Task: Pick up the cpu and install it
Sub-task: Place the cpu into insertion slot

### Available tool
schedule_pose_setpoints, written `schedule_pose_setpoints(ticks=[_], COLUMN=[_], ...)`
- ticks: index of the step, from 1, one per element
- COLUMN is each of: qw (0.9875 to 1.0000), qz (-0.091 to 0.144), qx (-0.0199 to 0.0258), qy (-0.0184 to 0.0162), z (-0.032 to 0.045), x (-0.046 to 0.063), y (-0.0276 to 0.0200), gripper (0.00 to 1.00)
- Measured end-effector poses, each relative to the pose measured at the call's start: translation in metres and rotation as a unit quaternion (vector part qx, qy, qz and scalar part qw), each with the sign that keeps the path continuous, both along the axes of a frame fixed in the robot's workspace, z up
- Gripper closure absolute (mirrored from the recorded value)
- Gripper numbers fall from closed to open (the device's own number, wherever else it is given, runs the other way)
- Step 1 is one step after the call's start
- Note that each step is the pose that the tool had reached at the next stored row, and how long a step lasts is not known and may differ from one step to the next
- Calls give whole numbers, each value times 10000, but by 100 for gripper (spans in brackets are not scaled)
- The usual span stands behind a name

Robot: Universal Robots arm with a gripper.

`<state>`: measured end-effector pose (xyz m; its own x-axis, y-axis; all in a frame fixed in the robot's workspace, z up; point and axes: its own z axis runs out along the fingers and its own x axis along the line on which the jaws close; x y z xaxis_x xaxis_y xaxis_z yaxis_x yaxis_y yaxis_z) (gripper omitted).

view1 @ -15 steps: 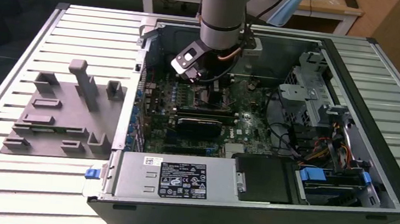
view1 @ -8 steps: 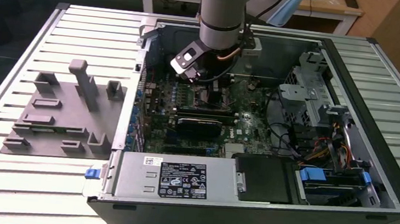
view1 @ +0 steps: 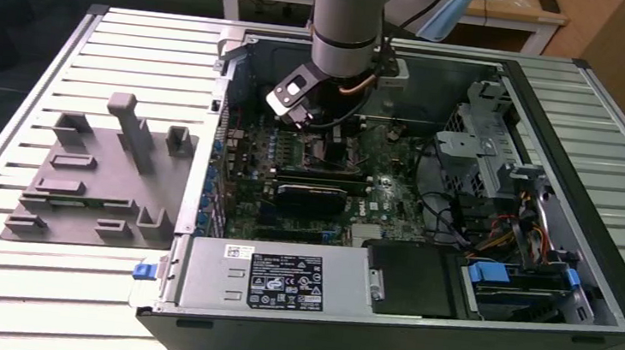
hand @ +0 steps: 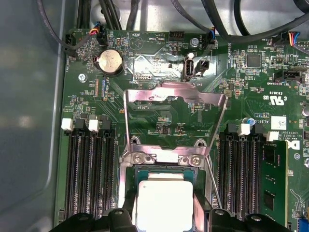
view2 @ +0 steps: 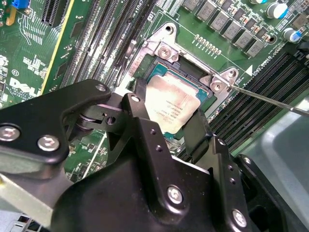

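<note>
Fingers (view2: 140, 108) of the gripper (view2: 165, 112) squeeze the cpu (view2: 171, 99) from two sides. The cpu sits right between them, down in the open socket (view2: 164, 50) on the green board (view2: 29, 63).

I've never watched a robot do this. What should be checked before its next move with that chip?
1. Hinged metal cover plate flipped up, off the socket frame: ok.
2. Thin latch lever swung aside: ok.
3. The cpu lined up within the socket frame: ok.
4. Gripper closed against two opposite edges of the cpu: ok.
5. The cpu lying fully flat in place: cannot tell.
</note>
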<state>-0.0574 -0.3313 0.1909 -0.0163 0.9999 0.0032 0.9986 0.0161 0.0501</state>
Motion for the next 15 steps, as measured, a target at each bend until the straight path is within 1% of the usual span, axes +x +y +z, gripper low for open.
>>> schedule_pose_setpoints(ticks=[3, 4, 8, 11, 15], qw=[10000, 10000, 10000, 10000, 10000], qz=[-1, -1, -1, -1, 0], qx=[0, 0, -2, 0, 0], qy=[0, 0, 1, 0, 0], z=[0, 0, 8, 52, 142], x=[0, 0, 0, 0, 0], y=[0, 0, -1, 0, 0], gripper=[45, 38, 38, 38, 38])
